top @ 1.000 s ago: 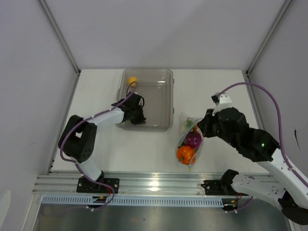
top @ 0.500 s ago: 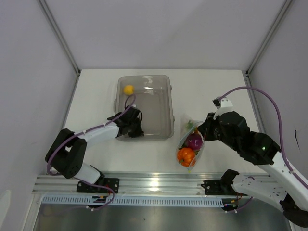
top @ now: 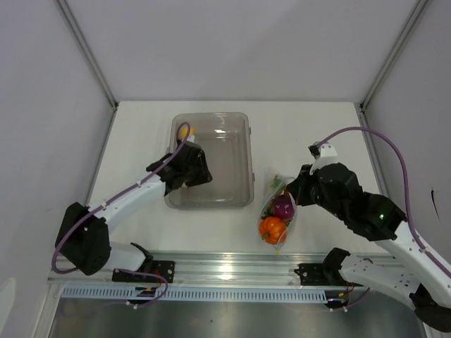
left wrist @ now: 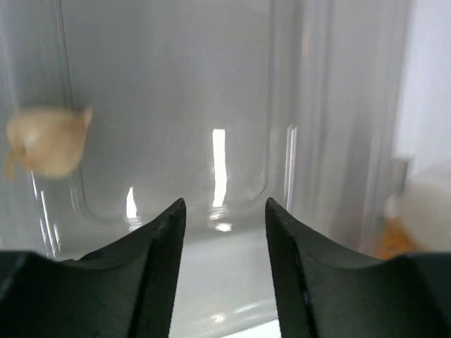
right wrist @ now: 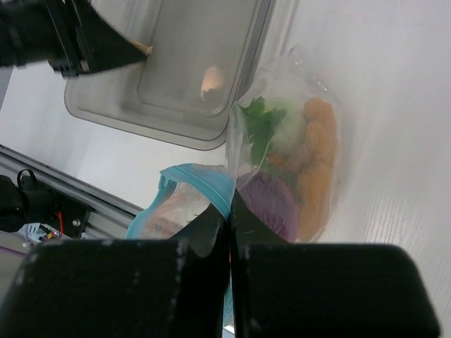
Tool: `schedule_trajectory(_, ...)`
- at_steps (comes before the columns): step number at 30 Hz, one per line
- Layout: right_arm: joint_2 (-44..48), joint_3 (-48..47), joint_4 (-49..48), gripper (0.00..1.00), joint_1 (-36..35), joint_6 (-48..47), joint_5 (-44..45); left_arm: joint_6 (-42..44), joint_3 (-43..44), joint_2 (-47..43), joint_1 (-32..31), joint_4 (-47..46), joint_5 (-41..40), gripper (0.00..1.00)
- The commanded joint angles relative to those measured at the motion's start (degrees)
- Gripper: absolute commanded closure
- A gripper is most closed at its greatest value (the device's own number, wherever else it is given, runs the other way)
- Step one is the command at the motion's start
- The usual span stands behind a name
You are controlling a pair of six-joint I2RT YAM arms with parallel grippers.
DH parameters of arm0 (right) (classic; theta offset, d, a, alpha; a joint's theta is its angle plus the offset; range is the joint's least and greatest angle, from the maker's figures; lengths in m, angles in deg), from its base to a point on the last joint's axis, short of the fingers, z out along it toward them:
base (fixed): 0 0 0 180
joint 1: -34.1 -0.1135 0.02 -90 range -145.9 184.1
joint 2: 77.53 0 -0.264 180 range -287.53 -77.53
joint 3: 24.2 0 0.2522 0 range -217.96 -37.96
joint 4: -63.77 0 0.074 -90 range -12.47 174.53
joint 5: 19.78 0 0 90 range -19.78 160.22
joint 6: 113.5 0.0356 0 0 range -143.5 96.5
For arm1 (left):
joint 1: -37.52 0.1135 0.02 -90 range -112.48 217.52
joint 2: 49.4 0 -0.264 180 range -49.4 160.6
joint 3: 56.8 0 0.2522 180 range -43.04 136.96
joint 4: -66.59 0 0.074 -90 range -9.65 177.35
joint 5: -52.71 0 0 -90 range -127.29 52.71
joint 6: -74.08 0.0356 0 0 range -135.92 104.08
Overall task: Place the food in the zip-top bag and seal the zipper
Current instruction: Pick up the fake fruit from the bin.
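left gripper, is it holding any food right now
No, the left gripper has its jaws apart with only the clear tray showing between them.

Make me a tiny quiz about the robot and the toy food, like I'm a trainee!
1. True or false: the left hand holds a piece of food.
2. What does the right hand pinch? A) a metal spoon B) the clear crinkly plastic bag C) a red cup
3. Fill in: the small beige toy bit lies in the rigid clear grey rectangular ____.
Key: 1 false; 2 B; 3 tray.
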Motion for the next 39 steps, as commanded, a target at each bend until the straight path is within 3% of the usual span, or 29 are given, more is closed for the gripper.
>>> schedule_trajectory(1,-0.38,-0.62,-2.67,1.00,-0.34,-0.91,-0.11,3.28,10.07,5.62,1.68,2.87,-4.76,0.46)
schedule_trajectory(10,-0.03,-1.05,-0.39,1.00,-0.34,-1.79,1.21,9.43,32.05,22.95,9.94,10.89,-10.92,0.24)
schedule_trajectory(15,-1.17,-2.28,-0.39,1.00,-0.34,-3.29,1.74,14.00,41.88,33.04,14.86,10.63,-6.87,0.24)
schedule_trajectory(21,-2.49,-2.81,-1.44,1.00,-0.34,-4.78,1.83,24.45,52.34,41.22,15.57,10.01,-10.12,0.23)
schedule_trajectory(28,-2.76,-2.55,-3.64,1.00,-0.34,-5.40,1.74,28.69,62.63,48.53,15.83,12.98,-12.40,0.24)
schedule_trajectory(39,-2.93,-2.46,-4.96,1.00,-0.34,-5.13,1.30,30.00,65.00,51.08,16.10,15.63,-12.94,0.25)
